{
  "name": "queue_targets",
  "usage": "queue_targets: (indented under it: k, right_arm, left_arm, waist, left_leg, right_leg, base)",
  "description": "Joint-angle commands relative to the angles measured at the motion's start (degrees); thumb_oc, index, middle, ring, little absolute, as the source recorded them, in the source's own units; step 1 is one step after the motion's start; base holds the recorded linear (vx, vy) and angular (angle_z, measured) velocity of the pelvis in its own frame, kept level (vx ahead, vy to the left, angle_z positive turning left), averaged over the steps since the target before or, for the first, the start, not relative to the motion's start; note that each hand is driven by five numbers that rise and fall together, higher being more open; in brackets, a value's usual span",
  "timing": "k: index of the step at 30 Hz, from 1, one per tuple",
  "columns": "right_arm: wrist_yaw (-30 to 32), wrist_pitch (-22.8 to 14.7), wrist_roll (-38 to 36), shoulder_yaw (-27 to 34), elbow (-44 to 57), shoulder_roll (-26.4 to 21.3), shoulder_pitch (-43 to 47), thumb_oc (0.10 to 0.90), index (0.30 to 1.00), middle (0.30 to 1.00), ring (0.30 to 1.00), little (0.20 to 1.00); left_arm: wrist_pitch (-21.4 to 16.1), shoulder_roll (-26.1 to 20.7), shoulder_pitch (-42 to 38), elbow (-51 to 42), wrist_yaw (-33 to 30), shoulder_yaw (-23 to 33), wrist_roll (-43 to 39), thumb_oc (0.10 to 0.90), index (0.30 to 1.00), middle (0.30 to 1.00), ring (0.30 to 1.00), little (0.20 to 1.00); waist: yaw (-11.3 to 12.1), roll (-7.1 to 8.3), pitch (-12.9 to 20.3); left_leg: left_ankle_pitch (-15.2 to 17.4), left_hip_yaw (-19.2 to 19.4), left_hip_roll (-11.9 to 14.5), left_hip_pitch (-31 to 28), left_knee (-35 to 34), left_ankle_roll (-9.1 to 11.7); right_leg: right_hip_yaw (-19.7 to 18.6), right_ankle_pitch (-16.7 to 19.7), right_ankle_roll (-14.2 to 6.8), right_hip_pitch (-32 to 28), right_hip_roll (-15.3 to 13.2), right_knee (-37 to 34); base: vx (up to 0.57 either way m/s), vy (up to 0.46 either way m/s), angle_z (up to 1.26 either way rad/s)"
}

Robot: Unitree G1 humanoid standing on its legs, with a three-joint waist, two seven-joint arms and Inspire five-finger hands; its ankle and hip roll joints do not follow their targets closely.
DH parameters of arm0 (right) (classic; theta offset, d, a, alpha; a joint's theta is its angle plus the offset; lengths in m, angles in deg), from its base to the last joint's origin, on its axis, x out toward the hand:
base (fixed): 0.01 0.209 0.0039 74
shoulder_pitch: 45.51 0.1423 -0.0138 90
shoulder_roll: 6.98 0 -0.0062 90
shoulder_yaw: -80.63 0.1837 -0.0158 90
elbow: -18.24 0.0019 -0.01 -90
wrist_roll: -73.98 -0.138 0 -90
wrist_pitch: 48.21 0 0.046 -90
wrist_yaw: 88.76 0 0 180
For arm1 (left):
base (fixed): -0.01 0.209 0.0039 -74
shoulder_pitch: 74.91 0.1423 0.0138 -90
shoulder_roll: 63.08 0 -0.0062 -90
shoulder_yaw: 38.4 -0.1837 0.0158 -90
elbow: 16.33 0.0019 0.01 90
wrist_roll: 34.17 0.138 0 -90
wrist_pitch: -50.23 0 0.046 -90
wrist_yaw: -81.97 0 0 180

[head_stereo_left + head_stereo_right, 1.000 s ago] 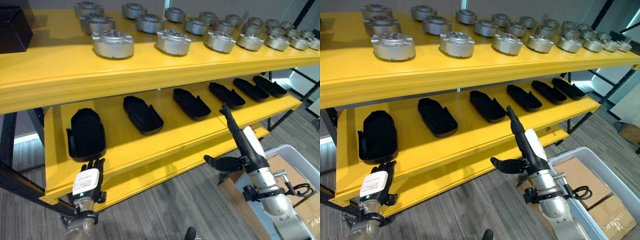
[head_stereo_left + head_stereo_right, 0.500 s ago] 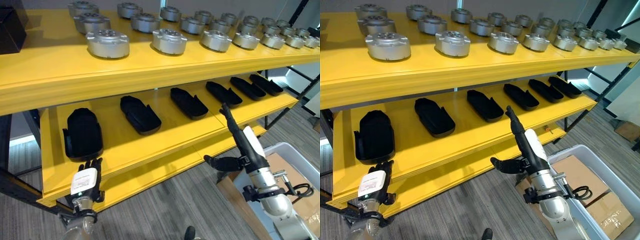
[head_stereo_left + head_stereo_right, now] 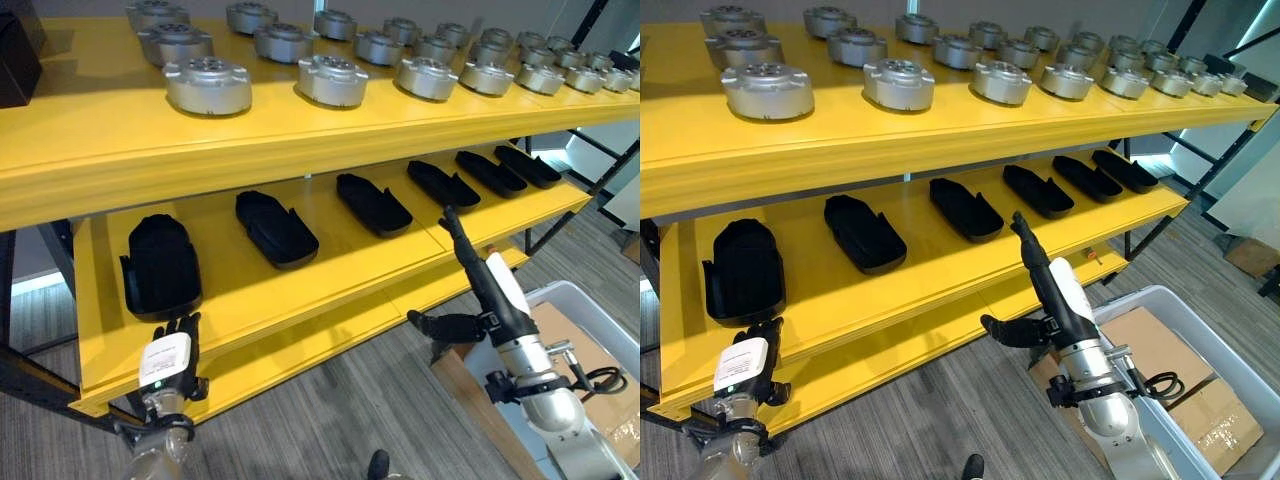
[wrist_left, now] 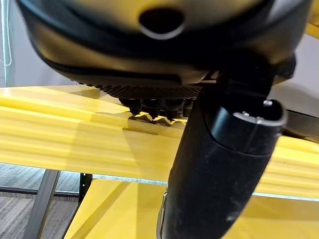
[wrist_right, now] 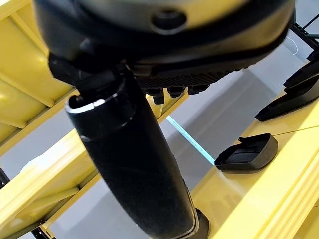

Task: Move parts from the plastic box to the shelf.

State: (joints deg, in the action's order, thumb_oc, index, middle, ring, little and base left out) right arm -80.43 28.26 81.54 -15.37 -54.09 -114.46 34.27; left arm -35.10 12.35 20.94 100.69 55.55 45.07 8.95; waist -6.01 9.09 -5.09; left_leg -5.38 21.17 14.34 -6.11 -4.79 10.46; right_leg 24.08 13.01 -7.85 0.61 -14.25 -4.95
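Black parts (image 3: 277, 228) lie lengthwise front-to-back across the yellow shelf (image 3: 330, 270).

Flat brown cardboard sheets (image 3: 1160, 345) lie beside one another at the floor's right edge, over grey wood-grain plank flooring (image 3: 940, 410), with a dark black box-like object (image 3: 18, 60) at the top left corner.

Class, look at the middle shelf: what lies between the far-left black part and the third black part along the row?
One more black part lies between the far-left black part and the third black part, with bare yellow shelf either side, seen in both eye views.
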Motion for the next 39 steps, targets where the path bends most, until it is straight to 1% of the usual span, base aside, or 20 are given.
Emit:
queue_targets:
  k: [1,23,39]
  right_arm:
    - [3.26,-4.48,-3.34,4.38,5.72,-1.31,6.90,0.900,1.000,1.000,1.000,1.000]
    - [3.04,-4.68,-3.57,5.16,5.86,-1.16,5.77,0.900,1.000,1.000,1.000,1.000]
    - [2.99,-4.86,-3.59,5.15,6.12,-1.19,5.96,0.900,1.000,1.000,1.000,1.000]
  left_arm:
    - [-1.19,-2.48,-9.35,-0.06,-3.20,3.52,0.42,0.900,1.000,1.000,1.000,1.000]
    - [-0.96,-3.77,-9.68,-1.05,-4.19,5.44,0.08,0.900,1.000,1.000,1.000,1.000]
    - [-1.31,-4.12,-10.86,-1.20,-4.42,5.06,-0.26,0.900,1.000,1.000,1.000,1.000]
  waist:
    - [0.18,-0.90,-2.93]
    - [-0.15,-0.71,-2.98]
    - [-0.45,-0.79,-3.11]
  left_leg:
    - [7.23,2.33,-0.38,-5.44,-0.21,-2.59]
    - [7.32,2.39,-0.36,-5.45,-0.21,-2.62]
    - [7.49,2.54,-0.54,-5.59,-0.21,-2.66]
  right_leg:
    - [2.32,-3.95,-4.97,-5.06,-2.40,2.83]
    - [2.11,-3.92,-5.04,-4.98,-2.26,2.70]
    - [1.90,-3.95,-5.02,-4.89,-2.32,2.70]
  base:
    - [0.00,0.000,0.00]
    - [0.00,0.000,0.00]
    - [0.00,0.000,0.00]
